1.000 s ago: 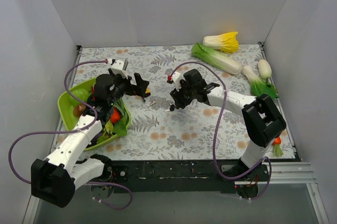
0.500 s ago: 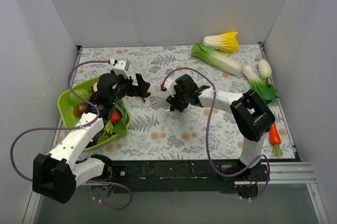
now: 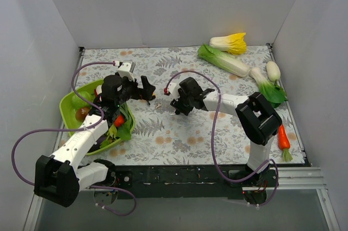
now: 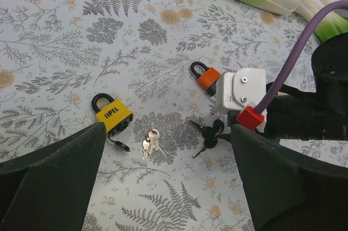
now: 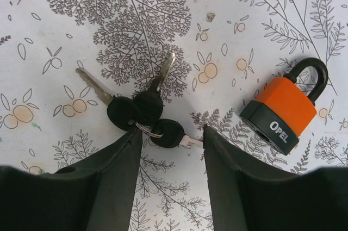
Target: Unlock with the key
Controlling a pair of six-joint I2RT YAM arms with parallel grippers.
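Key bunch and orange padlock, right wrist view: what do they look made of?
Key bunch: the blades look like bare silver metal with a shine; the heads look like smooth black plastic. Orange padlock: matte orange cover, probably plastic or rubber, over a dark base with white lettering; shackle black, likely coated metal.

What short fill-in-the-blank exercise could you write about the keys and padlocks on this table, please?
The key bunch at the right gripper has ____ heads.
The padlock lying right of it in the right wrist view has a body coloured ____.
The yellow padlock bears the word ____.
The left gripper has its jaws ____.
Missing words: black; orange; OPEL; open.
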